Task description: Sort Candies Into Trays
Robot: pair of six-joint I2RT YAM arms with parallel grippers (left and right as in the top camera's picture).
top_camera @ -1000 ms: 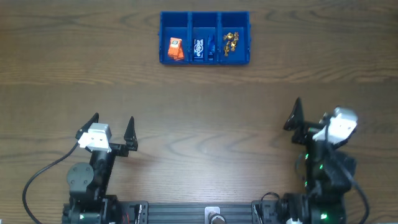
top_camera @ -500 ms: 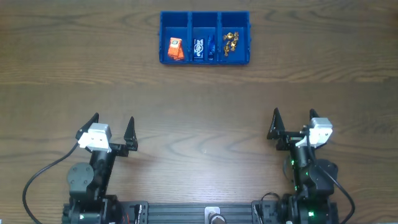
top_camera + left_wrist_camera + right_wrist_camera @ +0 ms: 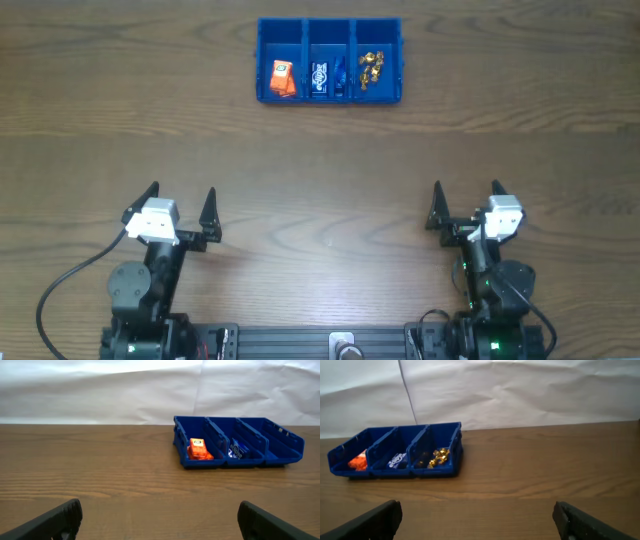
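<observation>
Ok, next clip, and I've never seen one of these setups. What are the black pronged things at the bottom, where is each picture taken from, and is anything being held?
These are two robot arms mounted along the near edge of a wooden table. The top view looks straight down. The black prongs are each arm's two-finger gripper: the left gripper and the right gripper. The other two pictures come from small cameras on the arms' wrists, looking forward between the fingers, which is why dark tips sit in their bottom corners. At the far side of the table sits a blue tray with three compartments. Seen from above, an orange candy is in the left one, blue candy in the middle and gold candies in the right. Both grippers are open and hold nothing.
</observation>
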